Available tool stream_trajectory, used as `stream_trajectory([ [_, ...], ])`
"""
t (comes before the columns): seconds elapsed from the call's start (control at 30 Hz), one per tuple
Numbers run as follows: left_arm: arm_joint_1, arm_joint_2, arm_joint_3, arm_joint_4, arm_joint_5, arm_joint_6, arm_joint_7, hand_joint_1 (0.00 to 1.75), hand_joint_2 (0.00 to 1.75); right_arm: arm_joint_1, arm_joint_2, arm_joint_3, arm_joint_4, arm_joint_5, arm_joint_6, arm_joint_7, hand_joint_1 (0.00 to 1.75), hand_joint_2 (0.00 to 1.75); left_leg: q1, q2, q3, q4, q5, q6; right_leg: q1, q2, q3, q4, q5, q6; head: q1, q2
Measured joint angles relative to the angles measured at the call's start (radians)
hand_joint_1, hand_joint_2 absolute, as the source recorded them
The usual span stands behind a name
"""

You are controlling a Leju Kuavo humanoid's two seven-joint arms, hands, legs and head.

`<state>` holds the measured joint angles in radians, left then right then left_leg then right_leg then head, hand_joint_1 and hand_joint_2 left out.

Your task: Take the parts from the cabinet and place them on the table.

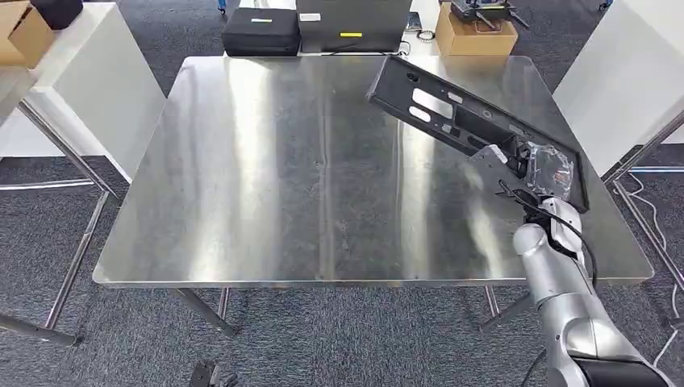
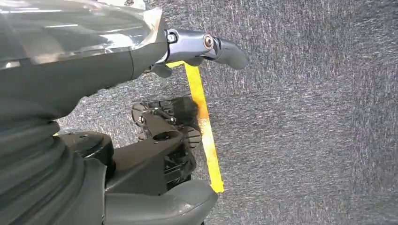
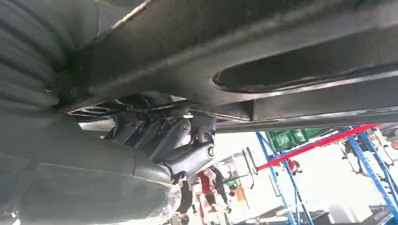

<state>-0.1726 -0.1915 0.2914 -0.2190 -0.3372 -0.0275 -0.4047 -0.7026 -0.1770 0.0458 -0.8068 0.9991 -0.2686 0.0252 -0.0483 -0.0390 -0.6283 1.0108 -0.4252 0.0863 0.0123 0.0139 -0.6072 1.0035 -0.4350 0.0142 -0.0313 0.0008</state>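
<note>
The long black part (image 1: 452,113), gripped at its near end by the right hand (image 1: 528,165) and held tilted above the bench (image 1: 266,177), should be lowered flat before the fingers are released.

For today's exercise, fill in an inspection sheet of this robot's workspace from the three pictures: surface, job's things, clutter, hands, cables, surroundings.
Surface: steel table, shiny and bare across its middle.
Job's things: long black part, held above the table's right side, tilted.
Clutter: black case and cardboard box just past the far edge.
Hands: right hand grips the part's near end; left hand hangs over the carpet, holding nothing.
Cables: thin cable on the floor to the right.
Surroundings: grey carpet, yellow floor tape, white tables on both sides.
</note>
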Motion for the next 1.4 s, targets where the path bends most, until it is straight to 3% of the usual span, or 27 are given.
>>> stream_trajectory([
  [0.13, 0.0, 0.0, 0.0, 0.0, -0.001, 0.0, 0.0, 0.0, 1.75, -0.001, 0.0, 0.0, 0.013, 0.016, 0.0, 0.007, 1.75, 1.75, 0.0, 0.0, 0.0, 0.0, 0.0, 0.0, 0.0, 0.0, 0.0, 0.0, 0.0, 0.0, 0.0, 0.0],
  [0.27, 0.0, 0.0, 0.0, 0.0, -0.01, -0.003, 0.0, 0.0, 1.75, -0.005, 0.0, -0.005, 0.05, 0.111, 0.002, 0.039, 1.75, 1.75, 0.0, 0.0, 0.0, 0.0, 0.0, 0.0, 0.0, 0.0, 0.0, 0.0, 0.0, 0.0, 0.0, 0.0],
  [0.53, 0.0, 0.0, 0.0, 0.0, -0.032, 0.019, 0.006, 0.0, 1.75, -0.003, 0.0, -0.045, 0.163, 0.162, -0.029, 0.024, 1.75, 1.75, 0.0, 0.0, 0.0, 0.0, 0.0, 0.0, 0.0, 0.0, 0.0, 0.0, 0.0, 0.0, 0.0, 0.0],
  [0.7, 0.0, 0.0, 0.0, 0.0, -0.047, 0.016, 0.067, 0.0, 1.75, 0.02, -0.001, -0.077, 0.184, 0.178, -0.037, 0.007, 1.75, 1.75, 0.0, 0.0, 0.0, 0.0, 0.0, 0.0, 0.0, 0.0, 0.0, 0.0, 0.0, 0.0, 0.0, 0.0],
  [0.87, -0.002, 0.0, 0.02, 0.0, 0.003, -0.054, 0.066, 0.0, 1.75, 0.043, 0.003, -0.102, 0.184, 0.2, -0.037, -0.006, 1.75, 1.75, 0.0, 0.0, 0.0, 0.0, 0.0, 0.0, 0.0, 0.0, 0.0, 0.0, 0.0, 0.0, 0.0, 0.0],
  [1.0, -0.003, 0.002, 0.025, -0.001, -0.032, -0.033, 0.056, 0.0, 1.75, 0.061, 0.007, -0.12, 0.169, 0.211, -0.035, -0.021, 1.75, 1.75, 0.0, 0.0, 0.0, 0.0, 0.0, 0.0, 0.0, 0.0, 0.0, 0.0, 0.0, 0.0, 0.0, 0.0],
  [1.07, -0.004, 0.002, 0.024, -0.001, -0.037, -0.063, 0.04, 0.0, 1.75, 0.063, 0.008, -0.125, 0.169, 0.214, -0.035, -0.027, 1.75, 1.75, 0.0, 0.0, 0.0, 0.0, 0.0, 0.0, 0.0, 0.0, 0.0, 0.0, 0.0, 0.0, 0.0, 0.0],
  [1.1, -0.006, 0.002, 0.023, -0.001, -0.042, -0.063, 0.038, 0.0, 1.75, 0.065, 0.008, -0.128, 0.169, 0.214, -0.035, -0.028, 0.0, 0.0, 0.0, 0.0, 0.001, 0.0, 0.0, 0.0, 0.0, 0.0, 0.0, 0.0, 0.0, 0.0, 0.0, 0.0],
  [1.27, -0.011, -0.001, 0.01, -0.001, -0.063, 0.005, 0.077, 0.0, 1.75, 0.078, 0.007, -0.143, 0.161, 0.212, -0.043, -0.044, 0.0, 0.0, 0.0, 0.0, 0.001, 0.0, 0.0, 0.0, 0.0, 0.0, 0.0, 0.0, 0.0, 0.0, 0.0, 0.0],
  [1.3, -0.013, -0.001, 0.01, -0.001, -0.063, 0.009, 0.078, 0.0, 0.0, 0.082, 0.007, -0.144, 0.16, 0.213, -0.046, -0.045, 0.0, 0.0, 0.0, 0.0, 0.001, 0.0, 0.0, 0.0, 0.0, 0.0, 0.0, 0.0, 0.0, 0.0, 0.0, 0.0],
  [1.4, -0.016, -0.002, 0.01, -0.001, -0.062, 0.017, 0.084, 0.0, 0.0, 0.089, 0.008, -0.147, 0.151, 0.213, -0.048, -0.045, 0.0, 0.0, 0.0, 0.0, 0.001, 0.0, 0.0, 0.0, 0.0, 0.0, 0.0, 0.0, 0.0, 0.0, 0.0, 0.0],
])
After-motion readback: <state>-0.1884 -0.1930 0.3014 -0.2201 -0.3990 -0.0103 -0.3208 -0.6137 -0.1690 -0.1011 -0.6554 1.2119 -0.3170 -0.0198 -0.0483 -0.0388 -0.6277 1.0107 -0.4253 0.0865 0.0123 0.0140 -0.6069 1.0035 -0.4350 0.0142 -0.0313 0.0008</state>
